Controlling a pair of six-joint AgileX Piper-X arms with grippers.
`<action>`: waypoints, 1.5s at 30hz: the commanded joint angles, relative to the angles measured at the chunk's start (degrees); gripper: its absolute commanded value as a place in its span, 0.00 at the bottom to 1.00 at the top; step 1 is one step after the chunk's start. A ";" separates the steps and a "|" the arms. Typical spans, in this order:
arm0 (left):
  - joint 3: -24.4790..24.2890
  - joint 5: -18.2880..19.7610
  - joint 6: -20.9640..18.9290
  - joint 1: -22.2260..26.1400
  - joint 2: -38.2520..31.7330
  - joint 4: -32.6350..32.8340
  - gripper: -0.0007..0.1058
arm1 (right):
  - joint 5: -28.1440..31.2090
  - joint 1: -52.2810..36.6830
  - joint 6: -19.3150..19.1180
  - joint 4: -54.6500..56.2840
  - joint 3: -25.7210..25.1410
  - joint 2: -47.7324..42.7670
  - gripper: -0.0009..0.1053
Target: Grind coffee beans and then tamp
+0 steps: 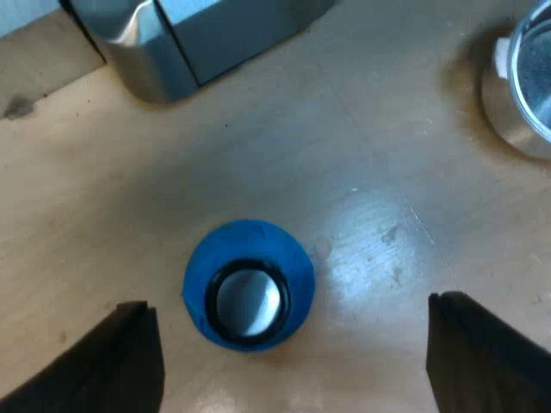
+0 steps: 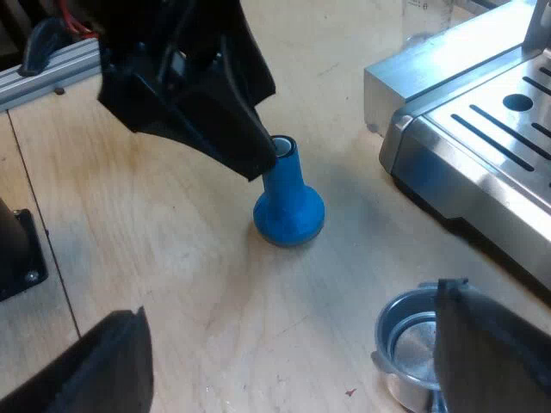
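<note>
Blue tamper (image 1: 248, 291) stands upright on its flat base on the bare wooden counter, near the base corner of the espresso machine (image 2: 482, 138) and well in from any counter edge I can see. Left tool (image 1: 293, 305) hangs directly above it, fingers spread wide, one either side, holding nothing. From the right wrist view its body sits just over the tamper's top. Right tool (image 2: 290, 303) is also spread wide and empty, low over the counter. The metal holder (image 2: 411, 348) lies beside one of its fingers, and the basket shows bare metal with no grounds that I can make out. Step in hand, as I judge it: grasp the tamper. The tamper sits slightly off the midline between the fingers, so centre first. Then descend straight, close on the narrow neck below the top rim rather than the flared base, and keep it vertical so it does not tip.
</note>
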 commanded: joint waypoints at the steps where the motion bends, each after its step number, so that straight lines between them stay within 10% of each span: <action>1: -0.20 -0.75 -0.18 -0.32 1.89 -1.54 0.63 | -0.47 0.08 -0.59 0.00 -0.09 -0.24 0.65; 35: -0.20 -0.65 -0.08 -0.32 20.02 -7.14 0.62 | -0.47 0.08 -0.47 0.00 -0.09 -0.24 0.65; 45: -0.20 -1.00 -0.08 -0.32 20.02 -4.76 0.11 | -0.47 0.08 -0.47 0.00 -0.09 -0.24 0.65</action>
